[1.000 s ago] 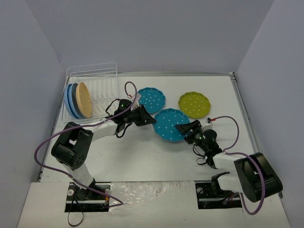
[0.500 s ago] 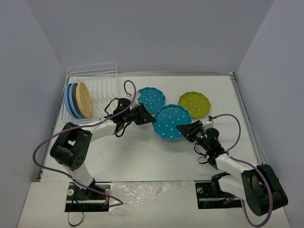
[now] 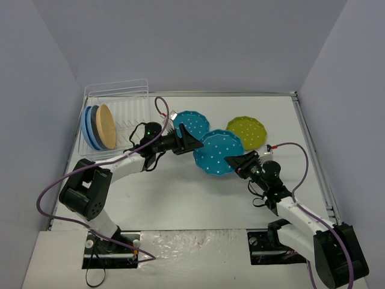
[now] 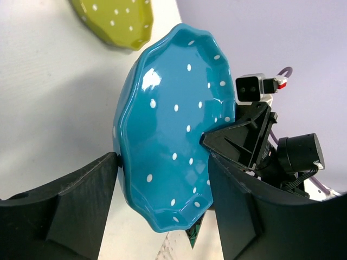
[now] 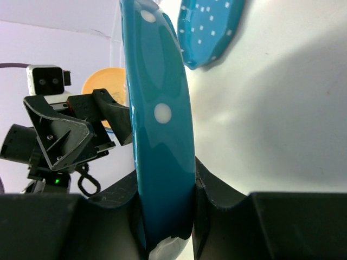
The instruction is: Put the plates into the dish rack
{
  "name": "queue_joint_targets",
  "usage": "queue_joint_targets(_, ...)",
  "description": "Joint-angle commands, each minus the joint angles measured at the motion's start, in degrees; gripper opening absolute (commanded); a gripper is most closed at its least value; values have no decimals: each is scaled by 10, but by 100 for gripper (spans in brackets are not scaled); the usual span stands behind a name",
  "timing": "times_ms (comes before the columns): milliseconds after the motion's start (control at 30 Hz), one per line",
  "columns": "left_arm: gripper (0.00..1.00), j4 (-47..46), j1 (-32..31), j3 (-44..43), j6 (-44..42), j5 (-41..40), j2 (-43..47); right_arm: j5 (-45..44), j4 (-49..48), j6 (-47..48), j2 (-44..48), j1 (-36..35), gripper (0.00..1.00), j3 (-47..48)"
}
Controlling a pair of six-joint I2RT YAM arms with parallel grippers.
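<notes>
Teal plate (image 3: 218,152) tilted up on edge, both arms reaching in.
Right pincer (image 3: 233,162) clamped on its rim; left pincer (image 3: 194,144) spread wide, straddling the opposite edge.

The teal plate (image 4: 168,135) is smooth and glossy, with bright highlights. The lime plate (image 4: 116,21) has the same sheen. The fingers (image 4: 70,200) of the left gripper (image 4: 164,158) and right gripper (image 5: 165,174) look like matt black plastic. The table (image 3: 180,192) is matt white.

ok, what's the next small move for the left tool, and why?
Probably close the left tool on the teal dotted plate: its open fingers straddle the plate's rim, and the right tool is shut on the opposite edge, so the plate looks placed for handover.
</notes>
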State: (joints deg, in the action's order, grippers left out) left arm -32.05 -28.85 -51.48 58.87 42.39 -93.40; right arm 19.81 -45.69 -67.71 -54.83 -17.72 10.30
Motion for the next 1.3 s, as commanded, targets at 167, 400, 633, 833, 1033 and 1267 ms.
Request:
queue_joint_targets(167,63,-117,-7,-31,33,74,35,75,-136,-70,46,-9,0,98)
queue_joint_targets(400,63,-161,-7,-24,60,81,21,87,-158,-88,48,-9,0,107)
queue_joint_targets(633,44,-239,-6,-20,124,96,7,87,-158,-88,57,-9,0,98)
queue_joint_targets(833,25,-302,-7,-15,181,112,7,93,-136,-75,68,-8,0,106)
queue_joint_targets(1033,0,-208,-8,-19,127,97,41,92,-68,-33,83,-9,22,136)
queue_joint_targets(1267,0,-23,-8,-55,7,56,115,38,143,83,122,-12,81,204)
